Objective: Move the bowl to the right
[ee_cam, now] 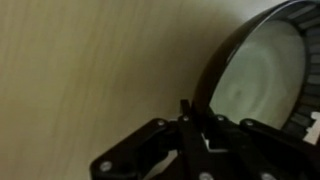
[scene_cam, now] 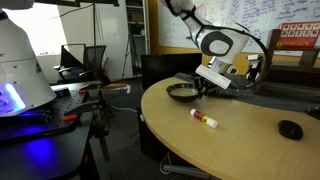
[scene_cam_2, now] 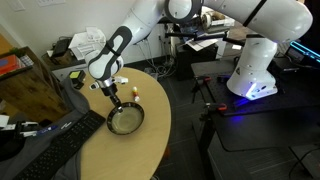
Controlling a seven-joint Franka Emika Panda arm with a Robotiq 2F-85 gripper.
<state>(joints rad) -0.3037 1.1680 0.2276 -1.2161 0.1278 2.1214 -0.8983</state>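
White glue stick (scene_cam: 203, 119) on wooden table (scene_cam: 240, 150); black mouse (scene_cam: 290, 129) well apart.

One bowl (scene_cam: 181, 92), one glue stick (scene_cam: 204, 119), one mouse (scene_cam: 290, 129).

Dark bowl (ee_cam: 262, 75) at upper right on tan table (ee_cam: 90, 70), black hand (ee_cam: 195, 122) just below its rim

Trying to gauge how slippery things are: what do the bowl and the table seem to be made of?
The bowl looks like glazed ceramic: a dark wall and a smooth inside with a dull, pale sheen in the wrist view. Coated metal cannot be ruled out. The table looks like light wood or wood-look laminate, matte, with faint streaks like grain; which of the two is unclear.
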